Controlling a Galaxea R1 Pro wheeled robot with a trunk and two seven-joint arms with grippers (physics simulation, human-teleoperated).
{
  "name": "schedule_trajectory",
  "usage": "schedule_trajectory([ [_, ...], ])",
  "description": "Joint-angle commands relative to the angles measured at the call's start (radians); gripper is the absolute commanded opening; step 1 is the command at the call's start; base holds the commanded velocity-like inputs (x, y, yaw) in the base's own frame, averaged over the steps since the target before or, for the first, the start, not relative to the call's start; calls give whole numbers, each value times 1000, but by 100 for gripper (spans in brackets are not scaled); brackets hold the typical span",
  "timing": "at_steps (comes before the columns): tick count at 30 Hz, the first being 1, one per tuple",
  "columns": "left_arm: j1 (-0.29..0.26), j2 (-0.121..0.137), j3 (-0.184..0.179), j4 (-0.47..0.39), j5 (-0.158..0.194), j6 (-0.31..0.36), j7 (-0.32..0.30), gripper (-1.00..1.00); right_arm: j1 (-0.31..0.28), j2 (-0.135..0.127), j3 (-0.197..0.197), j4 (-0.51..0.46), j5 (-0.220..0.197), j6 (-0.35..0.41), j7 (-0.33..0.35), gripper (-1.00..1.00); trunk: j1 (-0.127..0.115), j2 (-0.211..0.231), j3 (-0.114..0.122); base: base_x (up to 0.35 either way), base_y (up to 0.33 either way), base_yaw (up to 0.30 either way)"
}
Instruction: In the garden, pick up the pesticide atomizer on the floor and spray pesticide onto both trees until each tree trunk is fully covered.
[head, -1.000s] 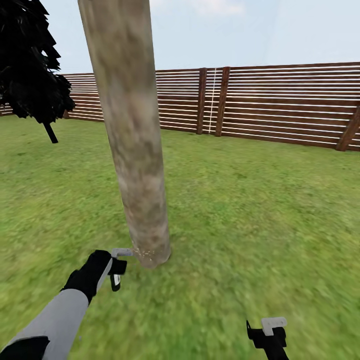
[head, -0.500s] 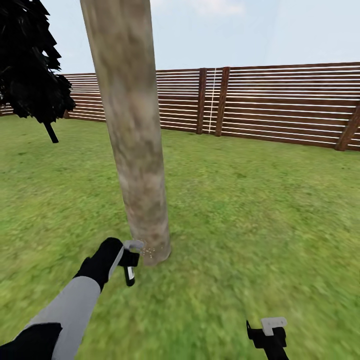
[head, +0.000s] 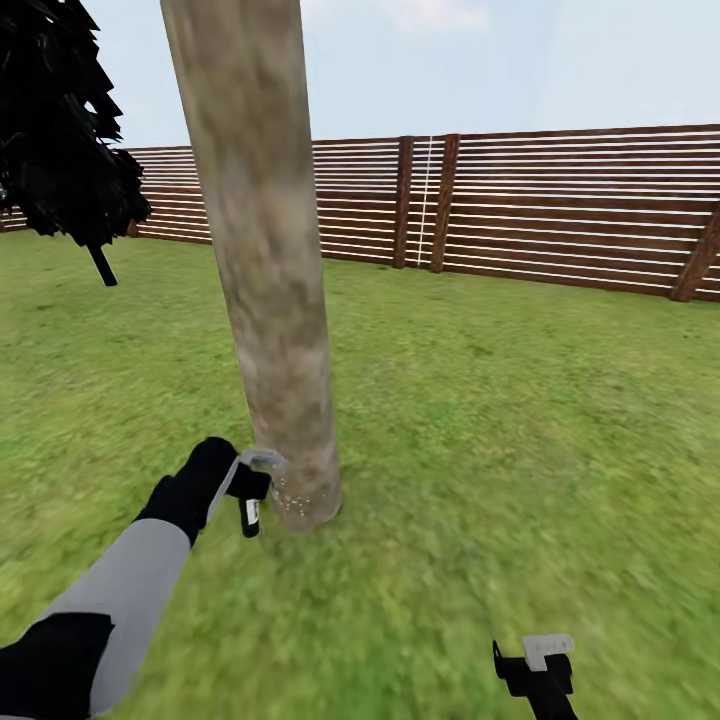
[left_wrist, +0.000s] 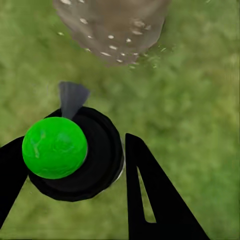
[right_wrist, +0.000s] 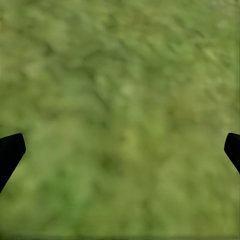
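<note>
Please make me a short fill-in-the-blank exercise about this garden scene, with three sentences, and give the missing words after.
1. The atomizer with the green top is held by the ____ gripper.
2. The spray lands on the ____ part of the tree trunk.
3. The right gripper hangs over the ____.

Missing words: left; lowest; grass

The left arm (head: 120, 590) reaches forward and low, its gripper (head: 248, 490) clamped around the pesticide atomizer (left_wrist: 72, 152), while the right gripper (head: 540, 670) hangs low at the robot's right, fingers (right_wrist: 10, 152) spread wide, holding nothing.
</note>
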Motion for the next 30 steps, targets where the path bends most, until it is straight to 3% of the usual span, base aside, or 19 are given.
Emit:
schedule_trajectory([
  [1, -18, 19, -2, -1, -6, 29, -10, -100, -1, 0, -7, 1, 11, -3, -4, 100, 0, 0, -1, 0, 0, 0],
  [2, -26, 34, -2, -2, -3, 41, -10, -100, -1, 0, -7, 1, 11, -3, -4, 100, 0, 0, -1, 0, 0, 0],
  [4, -32, 34, -4, -3, -2, 48, -11, -100, -1, 0, -7, 2, 10, -3, -4, 100, 0, 0, -1, 0, 0, 0],
  [5, -33, 28, -5, -4, -1, 50, -11, -100, -1, 0, -7, 2, 10, -3, -4, 100, 0, 0, -1, 0, 0, 0],
  [6, -34, 1, -6, -7, -3, 51, -10, -100, -1, 0, -7, 2, 11, -3, -4, 100, 0, 0, -1, 0, 0, 0],
  [7, -34, -10, -6, -7, -3, 51, -10, -100, -1, 0, -7, 2, 11, -3, -4, 100, 0, 0, -1, -7, 0, 0],
  [9, -35, -18, -7, -9, -4, 51, -9, -100, -1, 0, -7, 1, 11, -3, -4, 100, 0, 0, -1, -182, 0, 0],
  [12, -45, -1, -7, -22, -8, 52, -9, -100, -1, 0, -7, 1, 11, -3, -4, 100, 0, 0, -1, -99, 0, 0],
  [15, -95, 29, -4, -26, -5, 54, -9, -100, -1, 0, -7, 1, 12, -3, -4, 100, 0, 0, -1, -10, 0, 0],
  [22, -202, 23, -9, -15, -3, 64, -9, -100, -1, -1, -7, 1, 14, -3, -4, 100, 0, 0, -1, 0, 0, 0],
  [25, -181, 36, -12, -9, -4, 61, -8, -100, -1, -1, -7, 1, 15, -3, -4, 100, 0, 0, -1, 0, 0, 0],
  [30, 10, 38, -9, 2, -7, 44, 0, -100, -1, -1, -7, 2, 15, -3, -4, 100, 0, 0, -1, 0, 0, 0],
])
